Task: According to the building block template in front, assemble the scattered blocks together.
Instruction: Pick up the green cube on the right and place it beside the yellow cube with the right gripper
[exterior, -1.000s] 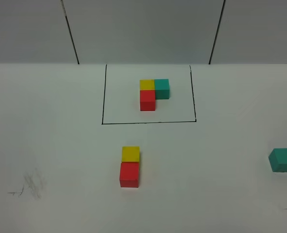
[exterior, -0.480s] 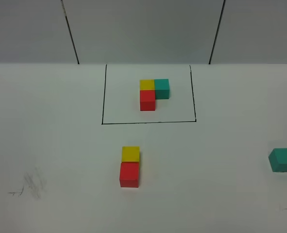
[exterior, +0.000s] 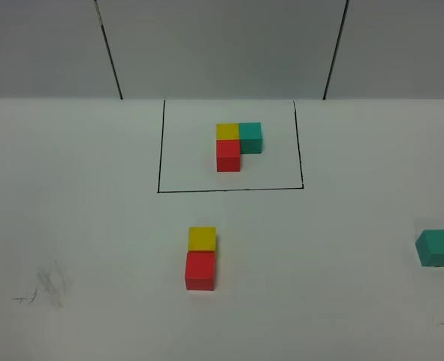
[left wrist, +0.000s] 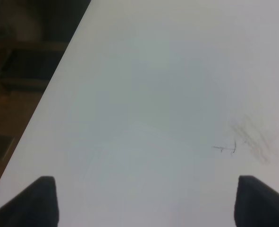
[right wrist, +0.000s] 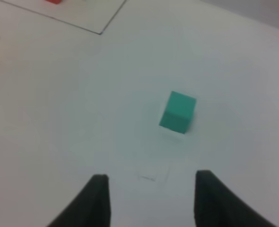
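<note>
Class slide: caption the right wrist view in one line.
Open right gripper faces the loose teal cube on the white table.

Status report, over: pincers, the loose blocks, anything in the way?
Left pincer, right pincer open, empty. Yellow cube against red cube; teal cube alone, far right; template unmatched. Nothing in the way.

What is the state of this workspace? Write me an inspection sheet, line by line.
Surface: white table, grey scuffs front left.
Job's things: template in its black frame; loose yellow block touches loose red block; loose teal block apart, far right.
Clutter: nothing seen.
Grippers: left gripper open, empty; right gripper open, empty.
Cables: nothing seen.
Surroundings: grey wall panels, dark seams.
</note>
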`<state>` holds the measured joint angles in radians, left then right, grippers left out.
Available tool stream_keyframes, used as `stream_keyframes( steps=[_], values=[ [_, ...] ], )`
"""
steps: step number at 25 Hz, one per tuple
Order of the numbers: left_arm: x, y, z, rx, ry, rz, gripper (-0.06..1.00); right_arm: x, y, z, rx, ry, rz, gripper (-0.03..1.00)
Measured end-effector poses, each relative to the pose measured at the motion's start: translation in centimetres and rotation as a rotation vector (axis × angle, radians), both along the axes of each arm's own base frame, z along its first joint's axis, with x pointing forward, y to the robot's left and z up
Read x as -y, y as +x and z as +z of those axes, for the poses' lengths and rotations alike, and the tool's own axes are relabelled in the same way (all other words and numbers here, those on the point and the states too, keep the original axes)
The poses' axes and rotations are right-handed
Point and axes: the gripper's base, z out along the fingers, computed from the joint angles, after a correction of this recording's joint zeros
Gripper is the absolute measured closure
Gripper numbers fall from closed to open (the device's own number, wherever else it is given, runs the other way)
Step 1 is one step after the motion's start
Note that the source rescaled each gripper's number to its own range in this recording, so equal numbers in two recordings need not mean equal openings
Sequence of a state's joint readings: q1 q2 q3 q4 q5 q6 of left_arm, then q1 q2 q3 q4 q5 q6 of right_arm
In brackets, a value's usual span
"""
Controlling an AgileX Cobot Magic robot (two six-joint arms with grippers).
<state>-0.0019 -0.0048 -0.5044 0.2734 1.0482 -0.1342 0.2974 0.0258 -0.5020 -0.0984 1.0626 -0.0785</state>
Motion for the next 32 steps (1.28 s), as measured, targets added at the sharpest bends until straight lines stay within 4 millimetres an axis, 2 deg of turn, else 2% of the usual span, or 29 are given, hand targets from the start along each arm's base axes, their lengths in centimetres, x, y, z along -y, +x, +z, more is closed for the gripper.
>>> stream_keyframes(
  steps=[8,14,20,24,32],
  values=[
    [0.0,0.0,0.0,0.000,0.000,0.000,0.12,-0.3,-0.7,-0.1,0.023,0.031,-0.187,0.65],
    [0.0,0.0,0.0,0.000,0.000,0.000,0.12,-0.5,-0.7,-0.1,0.021,0.028,-0.218,0.92],
    [0.0,0.0,0.0,0.000,0.000,0.000,0.12,-0.6,-0.4,-0.1,-0.001,0.023,-0.209,0.96],
    [0.0,0.0,0.0,0.000,0.000,0.000,0.12,-0.8,1.7,0.1,-0.133,0.019,-0.199,0.97],
    [0.0,0.0,0.0,0.000,0.001,-0.001,0.12,-1.4,9.9,2.0,-0.318,0.060,-0.197,0.94]
  ],
)
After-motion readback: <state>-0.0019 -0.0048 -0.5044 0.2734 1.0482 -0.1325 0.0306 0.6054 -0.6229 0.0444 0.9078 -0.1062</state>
